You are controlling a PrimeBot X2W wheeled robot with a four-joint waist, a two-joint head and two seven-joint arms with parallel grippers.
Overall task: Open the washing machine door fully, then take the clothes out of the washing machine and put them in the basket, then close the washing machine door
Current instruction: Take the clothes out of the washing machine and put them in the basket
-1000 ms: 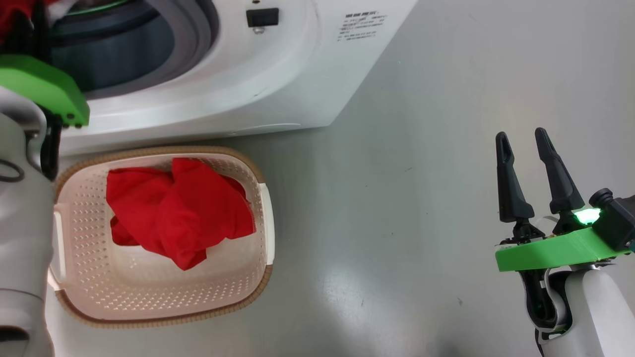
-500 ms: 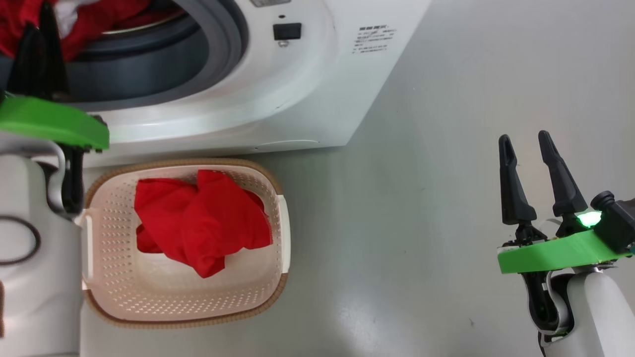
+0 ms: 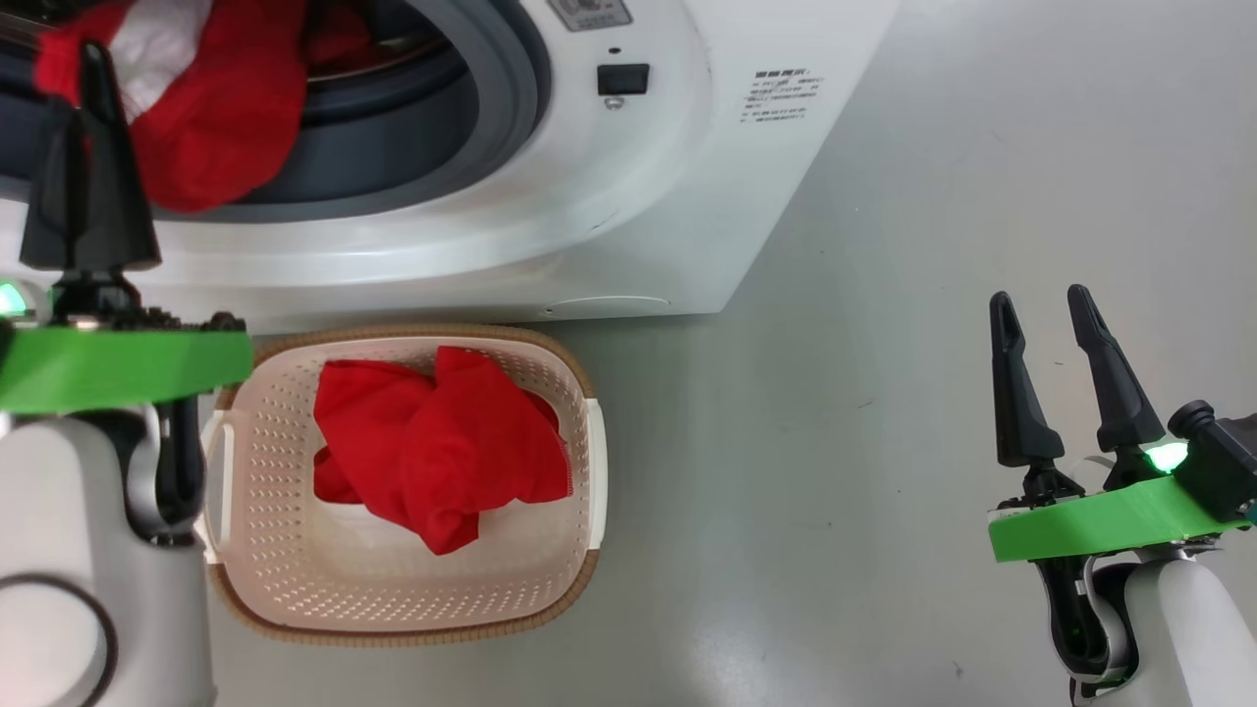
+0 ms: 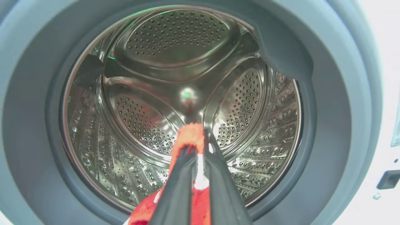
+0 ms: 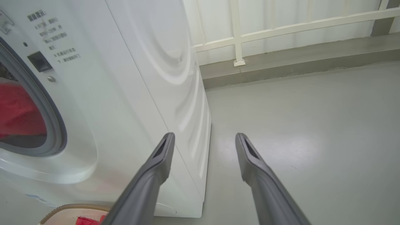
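The white washing machine [image 3: 638,226] stands with its mouth uncovered; the door is out of view. My left gripper [image 3: 90,69] is shut on a red garment with white trim [image 3: 211,108], held at the grey gasket [image 3: 511,88] just outside the steel drum [image 4: 175,78]. In the left wrist view the red cloth [image 4: 189,140] is pinched between the fingers [image 4: 178,184]. Another red garment [image 3: 442,447] lies in the cream basket [image 3: 550,589] on the floor before the washer. My right gripper [image 3: 1039,319] hangs open over bare floor at the right, empty.
Grey floor [image 3: 835,442] spreads to the right of the washer and basket. A white railing [image 5: 281,28] and a low kerb run behind the machine. The washer's side panel [image 5: 168,78] stands close to the left of my right gripper.
The head camera has shifted, so the washer and basket sit further right and lower. My left gripper has drawn the red garment back to the drum mouth. The right arm holds still.
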